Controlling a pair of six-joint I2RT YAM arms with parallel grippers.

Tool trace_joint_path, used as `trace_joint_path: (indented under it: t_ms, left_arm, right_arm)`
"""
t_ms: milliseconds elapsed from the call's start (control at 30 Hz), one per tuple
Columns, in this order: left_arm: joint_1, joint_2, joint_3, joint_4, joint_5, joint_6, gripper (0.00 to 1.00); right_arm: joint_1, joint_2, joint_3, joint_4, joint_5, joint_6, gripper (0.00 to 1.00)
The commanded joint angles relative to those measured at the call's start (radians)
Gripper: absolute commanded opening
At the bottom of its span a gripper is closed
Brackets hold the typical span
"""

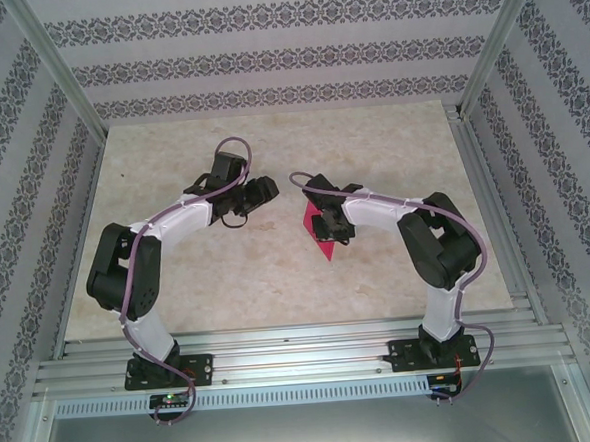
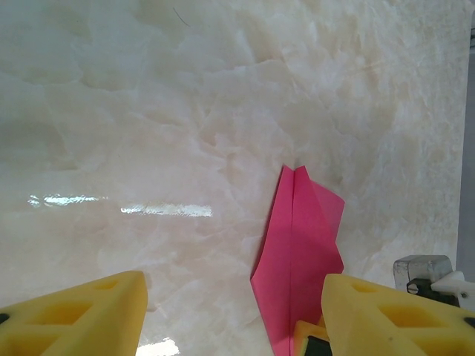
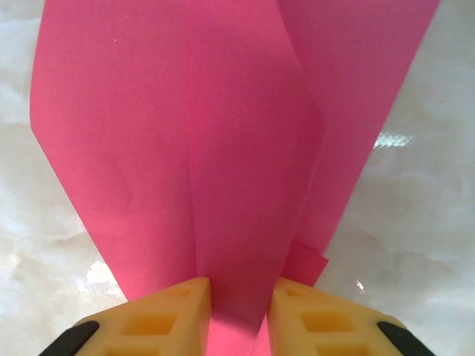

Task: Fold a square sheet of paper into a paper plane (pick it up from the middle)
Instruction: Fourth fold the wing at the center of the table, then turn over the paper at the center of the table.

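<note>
From above, my right claw (image 1: 328,223) pinches the paper plane (image 1: 321,242) over the table (image 1: 279,282), left claw (image 1: 262,191) nearby. Left wrist: that claw (image 2: 234,297) gapes wide, empty, the plane (image 2: 297,252) beside its right finger (image 2: 371,311). Right wrist: my fingers (image 3: 163,319) clamp the plane's (image 3: 185,148) fold

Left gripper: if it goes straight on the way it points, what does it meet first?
Most likely the bare table, seen between the fingers of the open left gripper. The pink paper lies just right of that line and could catch one finger; depth is unclear.
</note>
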Motion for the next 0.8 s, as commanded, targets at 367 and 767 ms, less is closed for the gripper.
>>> trace_joint_path:
  t_ms: [367, 767]
  left_arm:
    - [0.01, 0.008, -0.006, 0.056, 0.055, -0.02, 0.65]
    - [0.011, 0.026, -0.001, 0.067, 0.082, -0.024, 0.65]
  right_arm:
    - [-0.051, -0.104, -0.07, 0.138, -0.101, 0.044, 0.26]
    - [-0.1, -0.044, -0.087, 0.26, -0.236, 0.067, 0.26]
